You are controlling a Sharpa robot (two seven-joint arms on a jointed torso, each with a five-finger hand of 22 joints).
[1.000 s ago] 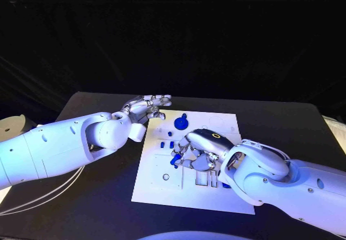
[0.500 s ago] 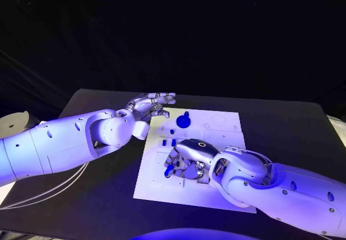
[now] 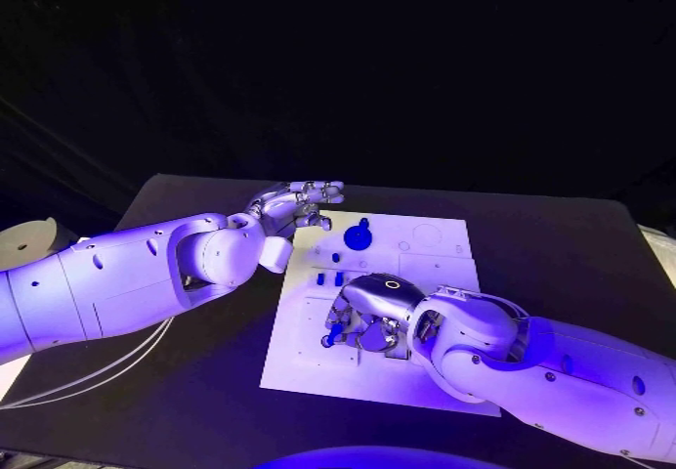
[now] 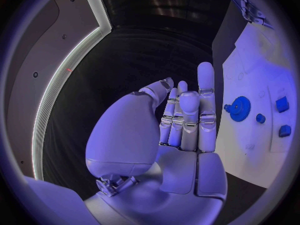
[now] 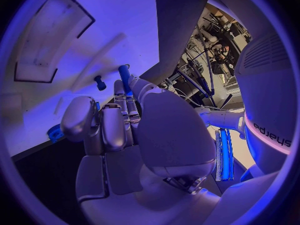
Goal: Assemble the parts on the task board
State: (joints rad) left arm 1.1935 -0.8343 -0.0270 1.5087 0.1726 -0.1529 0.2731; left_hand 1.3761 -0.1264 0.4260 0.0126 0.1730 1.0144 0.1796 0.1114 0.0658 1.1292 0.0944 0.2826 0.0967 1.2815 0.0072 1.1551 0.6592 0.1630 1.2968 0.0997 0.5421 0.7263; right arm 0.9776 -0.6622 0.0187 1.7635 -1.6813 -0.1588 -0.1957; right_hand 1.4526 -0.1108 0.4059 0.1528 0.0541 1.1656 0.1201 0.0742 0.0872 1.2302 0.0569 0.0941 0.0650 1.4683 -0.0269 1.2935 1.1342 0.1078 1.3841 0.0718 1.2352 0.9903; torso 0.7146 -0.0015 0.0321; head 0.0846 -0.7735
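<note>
The white task board [image 3: 423, 376] lies in the middle of the black table. My right hand [image 3: 369, 318] rests low over the board's left middle, fingers curled down, and pinches a slim blue part [image 3: 332, 338] at its fingertips; the right wrist view has this blue part [image 5: 125, 79] against the board, beside a small blue peg [image 5: 100, 82]. My left hand [image 3: 299, 203] hovers over the board's far left corner, fingers straight and holding nothing [image 4: 187, 120]. A blue gear [image 3: 358, 234] [image 4: 239, 108] sits on the board's far part.
Two small blue pieces [image 3: 328, 279] stand on the board just beyond my right hand; another small blue piece lies between them and the gear. A pale round object [image 3: 28, 239] and white cables [image 3: 85, 376] are at the table's left side.
My right hand has come down and a little nearer over the board with the blue part, mostly in the first half second. The left hand has barely moved.
</note>
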